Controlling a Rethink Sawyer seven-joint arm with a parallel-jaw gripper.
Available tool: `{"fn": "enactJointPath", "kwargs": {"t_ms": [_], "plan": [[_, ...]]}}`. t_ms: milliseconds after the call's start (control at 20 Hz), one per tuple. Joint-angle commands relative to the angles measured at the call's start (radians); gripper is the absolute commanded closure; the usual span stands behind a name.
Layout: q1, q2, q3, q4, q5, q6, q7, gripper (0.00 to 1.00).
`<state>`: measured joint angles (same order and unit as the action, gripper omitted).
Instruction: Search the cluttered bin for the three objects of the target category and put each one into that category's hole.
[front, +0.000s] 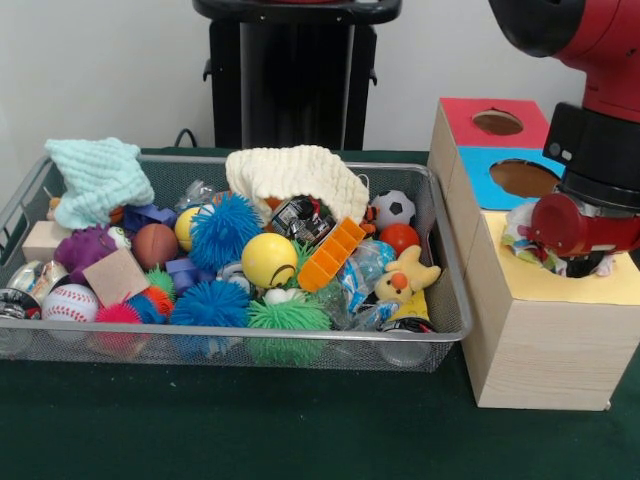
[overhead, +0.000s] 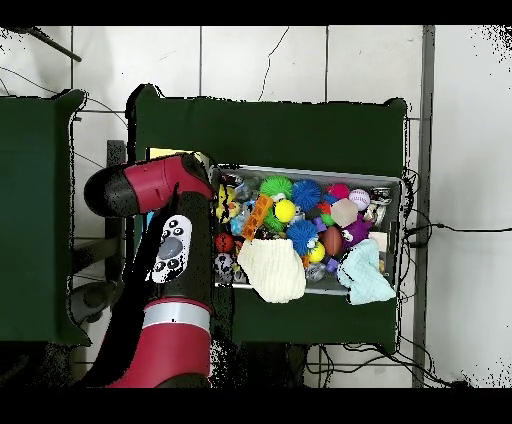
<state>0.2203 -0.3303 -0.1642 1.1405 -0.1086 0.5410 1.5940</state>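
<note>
While the gripper (front: 583, 262) is being held low over the yellow-topped box (front: 540, 330), a crumpled polka-dot bag (front: 522, 237) is being pressed at the hole, which is being hidden beneath it. Whether the bag is being pinched cannot be told. Such thin plastic is being judged light, limp and slippery, best taken at a bunched fold. The bin (front: 440, 330) is being left just beside the box.

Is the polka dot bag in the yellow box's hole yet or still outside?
Partly in: the polka dot bag bunches at the yellow-topped box, under the gripper.
</note>
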Motion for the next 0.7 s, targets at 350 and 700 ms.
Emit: {"fn": "enactJointPath", "kwargs": {"t_ms": [350, 700], "plan": [[-0.078, 0.180, 0.118, 0.051, -0.095, -0.194, 0.035, 1.00], [-0.063, 0.126, 0.108, 0.086, -0.089, -0.149, 0.039, 1.00]]}}
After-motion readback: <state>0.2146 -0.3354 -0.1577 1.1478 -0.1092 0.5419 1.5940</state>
